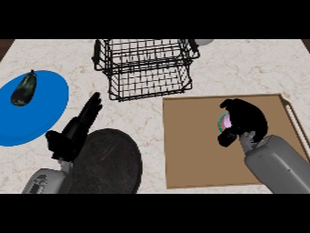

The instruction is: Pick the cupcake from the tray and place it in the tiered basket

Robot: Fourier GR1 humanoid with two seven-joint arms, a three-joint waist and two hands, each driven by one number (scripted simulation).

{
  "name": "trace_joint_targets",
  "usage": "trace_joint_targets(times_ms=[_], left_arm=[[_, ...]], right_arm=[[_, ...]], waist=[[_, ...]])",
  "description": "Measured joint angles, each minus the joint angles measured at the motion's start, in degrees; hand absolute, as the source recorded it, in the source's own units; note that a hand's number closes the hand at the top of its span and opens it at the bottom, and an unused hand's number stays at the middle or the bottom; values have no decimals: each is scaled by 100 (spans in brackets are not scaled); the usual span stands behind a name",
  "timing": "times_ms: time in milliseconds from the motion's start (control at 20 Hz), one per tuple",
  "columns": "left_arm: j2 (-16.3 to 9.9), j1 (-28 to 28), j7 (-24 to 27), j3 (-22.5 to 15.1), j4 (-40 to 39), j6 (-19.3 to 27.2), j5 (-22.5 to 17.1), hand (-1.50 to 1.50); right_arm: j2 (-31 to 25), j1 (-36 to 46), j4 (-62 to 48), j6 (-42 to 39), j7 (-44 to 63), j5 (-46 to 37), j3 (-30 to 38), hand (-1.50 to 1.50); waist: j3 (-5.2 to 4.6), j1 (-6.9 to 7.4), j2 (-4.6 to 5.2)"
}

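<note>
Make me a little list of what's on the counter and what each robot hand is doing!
cupcake: on the tray, mostly hidden by the right hand
right hand: curled round the cupcake
left hand: open, fingers straight, over the counter beside the black plate
tray: brown, at the right
tiered basket: black wire, at the back, nothing seen inside
blue plate: at the left, holds an eggplant
black plate: near front

Right hand (246, 119) curls its fingers; left hand (73, 132) rests with straight fingers.

Cupcake (223, 121) mostly hidden under right hand (246, 119); forearms cut off at lower edge.
</note>
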State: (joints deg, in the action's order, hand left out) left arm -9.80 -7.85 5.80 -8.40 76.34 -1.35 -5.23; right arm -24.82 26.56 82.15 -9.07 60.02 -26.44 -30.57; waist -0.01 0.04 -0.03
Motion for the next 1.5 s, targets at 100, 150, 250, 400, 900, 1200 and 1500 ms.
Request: trace_joint_targets(times_ms=[100, 150, 250, 400, 900, 1200, 1500], left_arm=[[-6, 126, -83, -8, 180, -30, 18, 0], [17, 63, -137, 10, 180, -36, 24, 0], [29, 49, -117, 72, 114, -96, 29, 0], [110, -19, -110, 116, 28, -121, 106, 0], [137, -17, -78, 119, 92, -231, 157, 0], [135, -39, -31, 177, 12, -245, 193, 0], [128, 99, -2, 208, 56, -271, 172, 0]], right_arm=[[38, -65, -15, 73, -246, -218, 113, 150], [151, -22, -78, 95, -287, -337, 144, 150], [276, -3, -236, 161, -493, -572, 254, 150], [421, 34, -309, 92, -681, -816, 482, 150], [-1112, 369, -1729, -301, -4217, -694, 1165, 150], [-1290, 872, -2953, 251, -5855, -745, 1652, 150], [-1044, 1338, -2926, -5, -6506, 296, 2519, 150]], waist=[[0, 8, -3], [-1, 9, -1], [-7, 10, -7], [-3, 7, -2], [14, 137, 68], [12, 132, 57], [7, 74, 14]])
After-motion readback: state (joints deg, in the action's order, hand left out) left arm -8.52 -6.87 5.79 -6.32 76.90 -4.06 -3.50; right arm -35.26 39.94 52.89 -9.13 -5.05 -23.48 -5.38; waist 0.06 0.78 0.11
